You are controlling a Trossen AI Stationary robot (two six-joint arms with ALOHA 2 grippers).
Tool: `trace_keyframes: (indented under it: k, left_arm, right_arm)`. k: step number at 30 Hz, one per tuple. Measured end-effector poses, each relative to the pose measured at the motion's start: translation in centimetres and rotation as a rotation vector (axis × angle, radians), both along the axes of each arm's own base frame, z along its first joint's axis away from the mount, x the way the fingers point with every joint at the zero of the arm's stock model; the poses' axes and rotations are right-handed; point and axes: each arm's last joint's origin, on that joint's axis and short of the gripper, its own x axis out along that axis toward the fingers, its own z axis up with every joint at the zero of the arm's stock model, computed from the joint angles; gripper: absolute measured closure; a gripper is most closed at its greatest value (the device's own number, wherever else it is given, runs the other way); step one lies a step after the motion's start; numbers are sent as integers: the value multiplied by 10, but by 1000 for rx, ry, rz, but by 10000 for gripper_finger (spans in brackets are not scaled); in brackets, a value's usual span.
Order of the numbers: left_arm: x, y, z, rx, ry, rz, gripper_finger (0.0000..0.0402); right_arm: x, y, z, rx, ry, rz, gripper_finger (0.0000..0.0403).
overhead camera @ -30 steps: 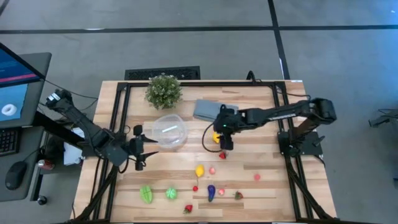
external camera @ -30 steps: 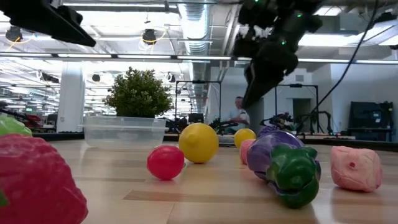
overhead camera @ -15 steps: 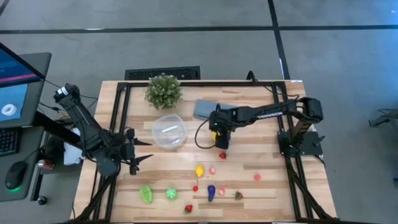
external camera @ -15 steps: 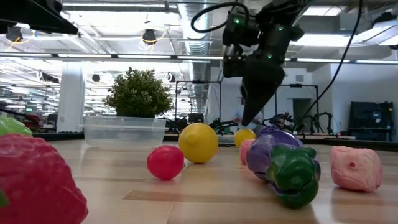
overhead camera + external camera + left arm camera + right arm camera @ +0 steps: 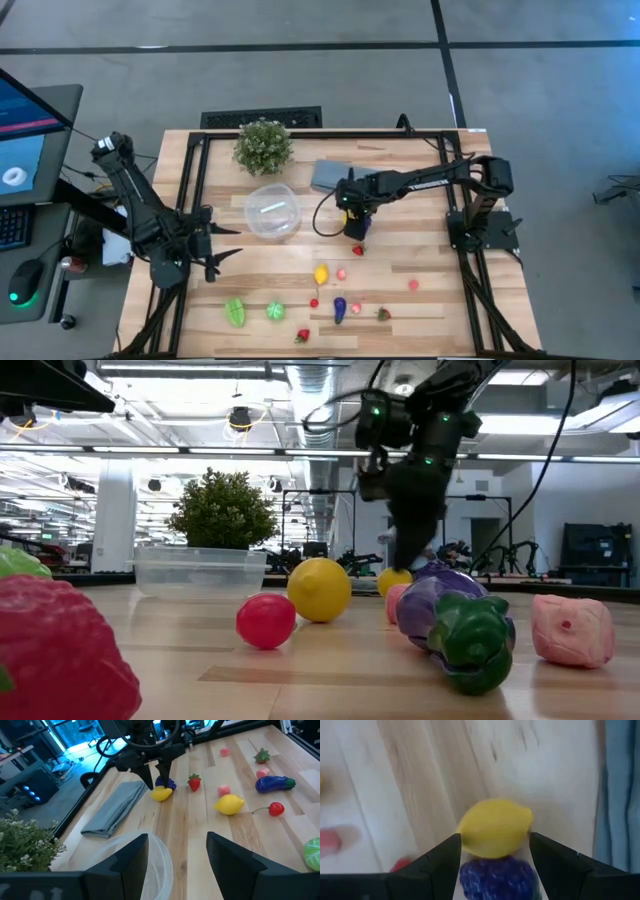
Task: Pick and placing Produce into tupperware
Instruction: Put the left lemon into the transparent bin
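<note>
My right gripper (image 5: 352, 228) is open and points down over a small yellow fruit (image 5: 495, 827). That fruit lies on the table against a purple-blue one (image 5: 499, 876), and one finger stands on each side of it. Both fruits lie just right of the clear round tupperware (image 5: 272, 212). The other produce lies toward the near edge: a lemon (image 5: 321, 274), a red strawberry (image 5: 358, 250), a purple eggplant (image 5: 339, 310), green pieces (image 5: 235, 312) and pink bits. My left gripper (image 5: 215, 247) is open, left of the tupperware and above the table. My right gripper comes from above with a finger (image 5: 442, 862) on each side of the yellow fruit's ends (image 5: 465, 832). The fruit lies on the table. Whether the fingers touch it, I cannot tell.
A leafy potted plant (image 5: 263, 145) stands at the far edge, behind the tupperware. A folded grey-blue cloth (image 5: 335, 177) lies just beyond my right gripper. The right half of the table (image 5: 420, 240) holds several pieces of produce (image 5: 413, 285).
My right gripper has come down and a little toward the table's left, until its open fingers stand around the yellow fruit. My left arm has drawn back toward the table's left edge, away from the tupperware. The produce has not moved.
</note>
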Motion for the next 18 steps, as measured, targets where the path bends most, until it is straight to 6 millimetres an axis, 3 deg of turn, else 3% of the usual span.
trace_keyframes:
  k: [6,18]
  left_arm:
    - [-1,-1,0,-6,-5,0,209]
    - [0,-2,-2,-11,4,6,209]
  right_arm:
    - [11,0,-5,1,0,8,143]
    - [7,0,-4,1,50,39,143]
